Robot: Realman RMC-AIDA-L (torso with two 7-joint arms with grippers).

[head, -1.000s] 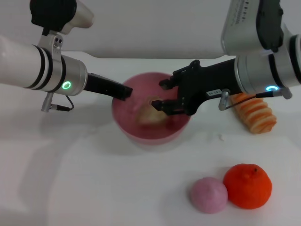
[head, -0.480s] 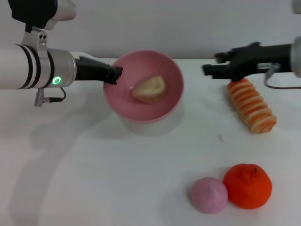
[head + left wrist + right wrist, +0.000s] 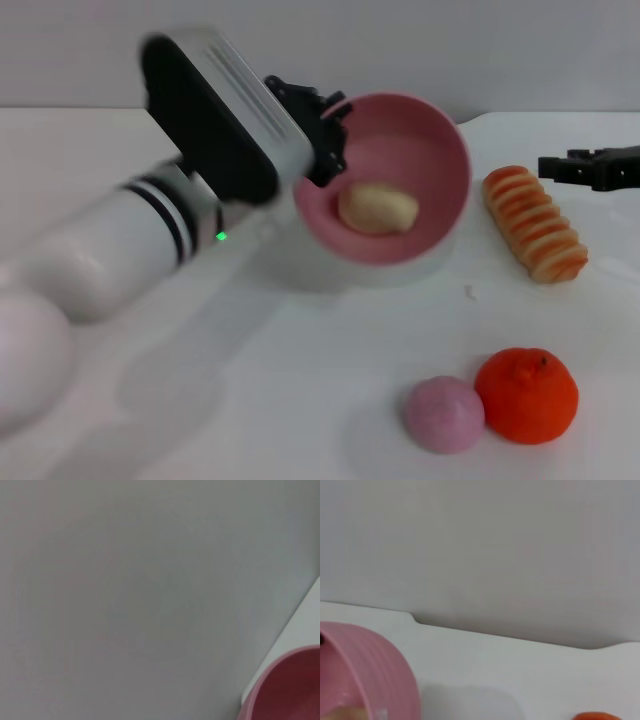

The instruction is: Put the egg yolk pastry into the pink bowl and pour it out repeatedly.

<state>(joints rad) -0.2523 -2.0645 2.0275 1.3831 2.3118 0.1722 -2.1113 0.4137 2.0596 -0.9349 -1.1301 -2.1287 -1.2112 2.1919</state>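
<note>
My left gripper is shut on the left rim of the pink bowl. It holds the bowl lifted off the table and tipped, with the opening facing the head camera. The egg yolk pastry, a pale beige bun, lies against the bowl's lower inner wall. The bowl's rim also shows in the left wrist view and its outer wall in the right wrist view. My right gripper hovers at the far right, above the table and apart from the bowl.
A ridged orange-striped bread roll lies right of the bowl, under my right gripper. A pink-purple ball and an orange fruit sit together at the front right. The white table ends at a grey back wall.
My left arm has lifted the bowl, carried it to the right and tipped it further, with the pastry sliding inside. My right gripper left the bowl and withdrew to the far right.
</note>
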